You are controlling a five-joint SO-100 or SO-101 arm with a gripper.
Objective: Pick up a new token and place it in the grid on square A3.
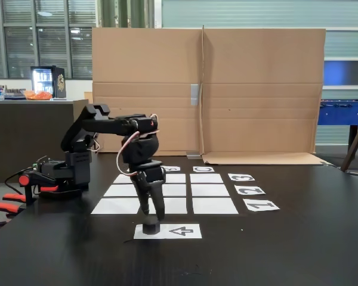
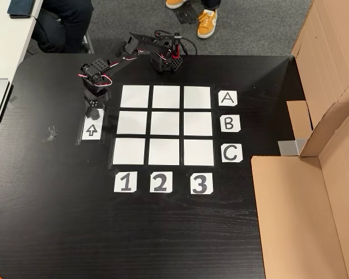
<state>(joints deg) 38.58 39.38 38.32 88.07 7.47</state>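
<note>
token [image 1: 151, 227] between hand [image 1: 151, 218] fingers

The room was evenly lit from overhead, with no hard shadows. In the fixed view, my matte black tabletop [image 1: 274, 250] carried a broad pale sheen toward its far edge, and the white paper rectangles of the grid [image 1: 210, 190] looked bright, nearly washed out. A ceiling lamp showed as a reflection in the dark window panes [image 1: 45, 36] at upper left. That picture was soft; my black two-finger gripper [image 1: 151, 215] melted into the dark surface under it. The other view was sharper, its printed white number cards [image 2: 159, 182] crisp, the tan cardboard wall [image 2: 314, 192] evenly lit.
</note>
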